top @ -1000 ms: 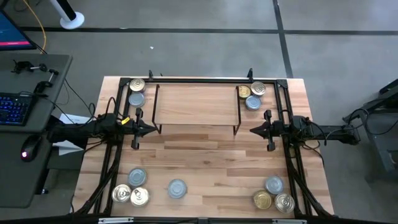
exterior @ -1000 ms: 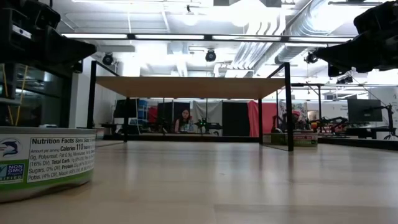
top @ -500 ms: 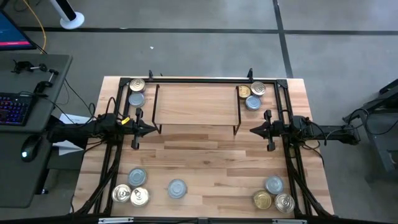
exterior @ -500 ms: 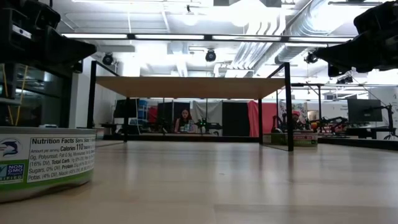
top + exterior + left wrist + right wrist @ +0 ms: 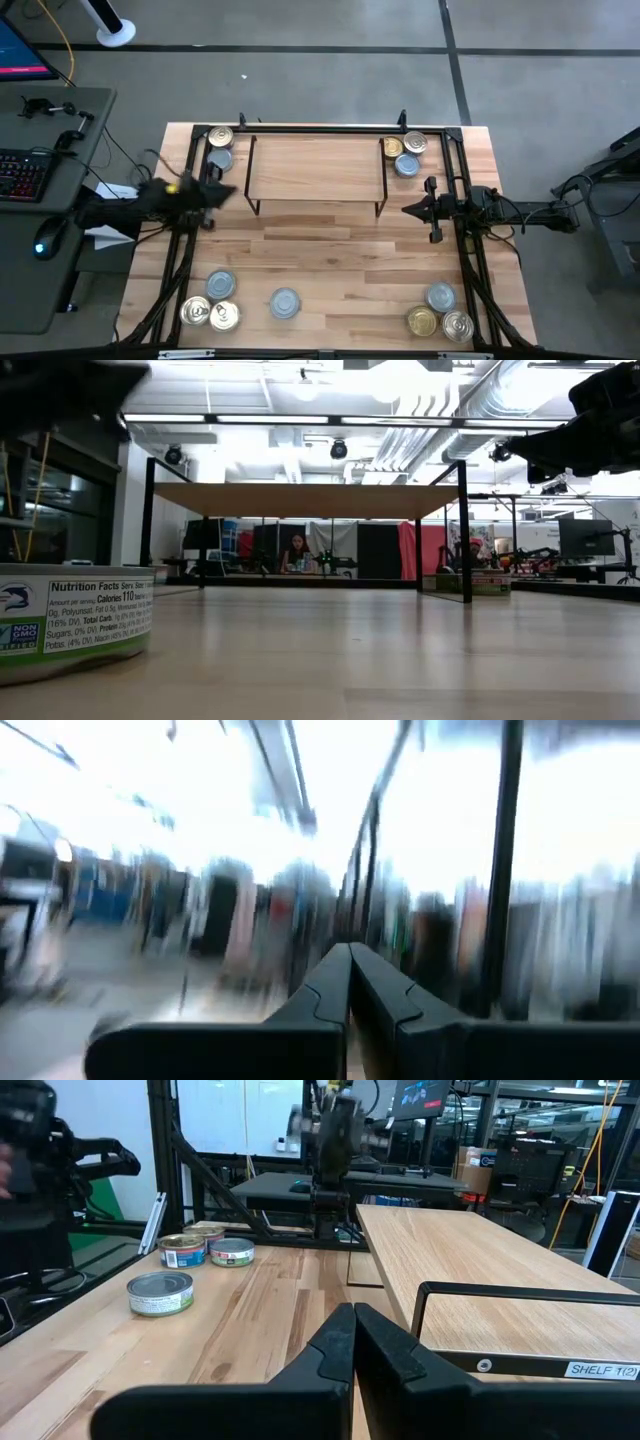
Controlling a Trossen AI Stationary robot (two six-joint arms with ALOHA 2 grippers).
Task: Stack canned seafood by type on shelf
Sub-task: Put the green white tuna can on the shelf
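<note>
The shelf [image 5: 315, 168] is taken as the landmark: a low light-wood board on thin black legs, set at the far middle of the table [image 5: 340, 260]. Nothing is seen on its top from above.

The left gripper [image 5: 222, 192] is held just off the shelf's left near corner, above the table, and is blurred in the high view. In the left wrist view its fingers [image 5: 330, 988] are seen pressed together, with nothing between them. No tin is touched by it.

The right gripper [image 5: 410, 209] is held just off the shelf's right near corner, pointing toward the shelf. In the right wrist view its fingers [image 5: 335, 1342] are also seen closed against each other and empty, with the shelf's board and a black wire leg just beyond them.

The tins are spread in groups around the shelf. Two tins, a gold one [image 5: 221, 137] and a pale-blue one [image 5: 219, 159], are placed just beside the shelf's left end. Three tins [image 5: 406, 152] are clustered just beside its right end. Well in front of the shelf, near the table's front edge, three tins [image 5: 211, 303] are grouped on the left, a single pale-blue tin [image 5: 285, 303] is set near the middle, and three more [image 5: 438, 313] are grouped on the right.

In the low view a tin [image 5: 75, 622] with a nutrition label is seen close by on the left, and a person [image 5: 297, 553] is seated far back in the room, seen beneath the shelf.
</note>
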